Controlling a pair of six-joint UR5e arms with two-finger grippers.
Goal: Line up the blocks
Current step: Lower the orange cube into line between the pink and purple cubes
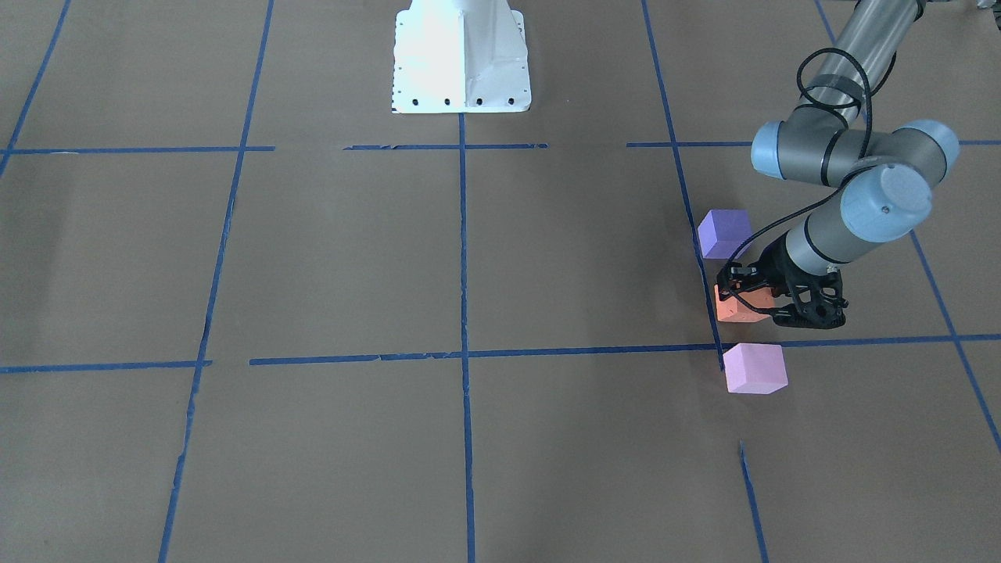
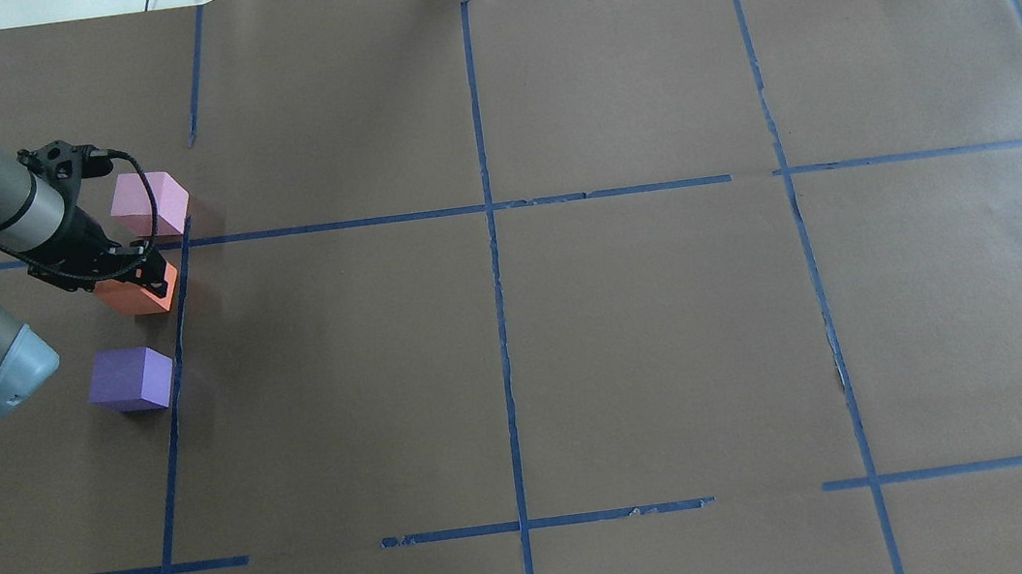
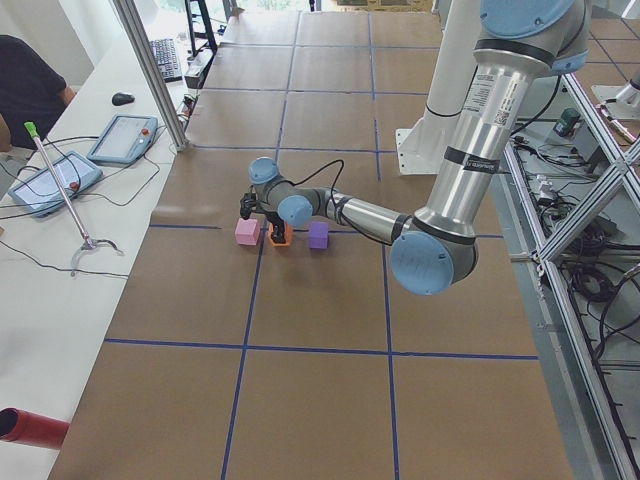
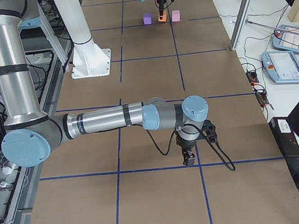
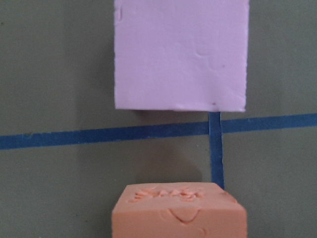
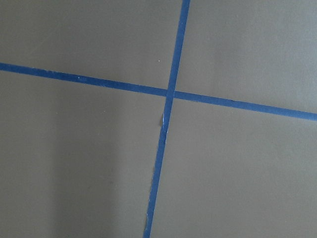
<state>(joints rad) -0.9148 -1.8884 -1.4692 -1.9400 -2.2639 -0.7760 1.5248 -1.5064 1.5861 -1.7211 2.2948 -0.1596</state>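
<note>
Orange block (image 5: 178, 210) between the left fingers (image 1: 809, 311), with a neighbour on each side.
These fingers sit narrow on either side of it, seemingly gripping it, low on the brown bench (image 2: 576, 337). Just beyond the fingers, past a blue tape line (image 5: 99, 135), lies the pink block (image 5: 181, 54). The violet block (image 1: 724, 232) lies near them on the robot's side. Right fingers (image 4: 188, 158) hang well apart over a tape crossing; spread or closed, I cannot tell.

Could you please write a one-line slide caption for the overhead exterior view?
Left gripper at the orange block, between the pink block and the blue-violet block, beside a blue tape line.
</note>
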